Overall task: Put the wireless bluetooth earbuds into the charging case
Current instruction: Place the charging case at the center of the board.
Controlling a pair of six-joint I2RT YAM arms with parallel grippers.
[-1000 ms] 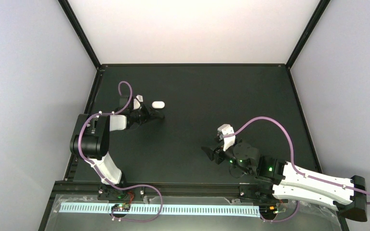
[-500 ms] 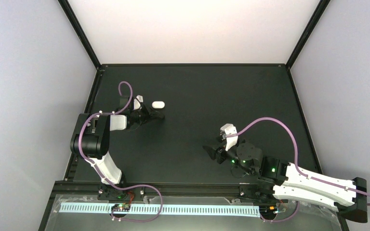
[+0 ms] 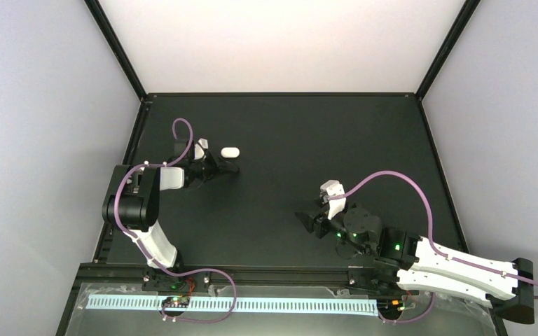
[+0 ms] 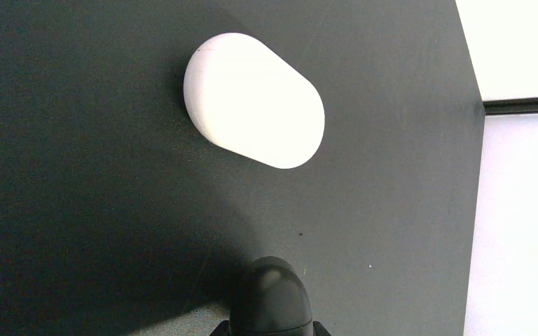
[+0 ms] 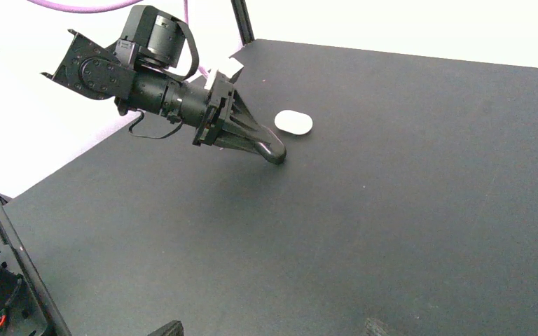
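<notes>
A white pill-shaped charging case [image 3: 230, 151] lies closed on the black table at the far left; it also shows in the left wrist view [image 4: 253, 110] and the right wrist view [image 5: 293, 122]. My left gripper [image 3: 232, 168] is shut, its rounded dark tip [image 4: 271, 294] resting on the table just short of the case, apart from it, with nothing visible between the fingers. My right gripper [image 3: 310, 221] hangs open over bare table at centre right, only its fingertips [image 5: 164, 327] peeking in at the bottom of its wrist view. The earbuds are out of view.
The left arm [image 5: 154, 87] stretches low across the table's left side. A black frame rail [image 3: 280, 94] borders the table at the back, with posts at the corners. White walls stand beyond the table edge [image 4: 480, 105].
The right arm has drawn back slightly toward the near right, gripper still open. The left arm and the case have not moved.
</notes>
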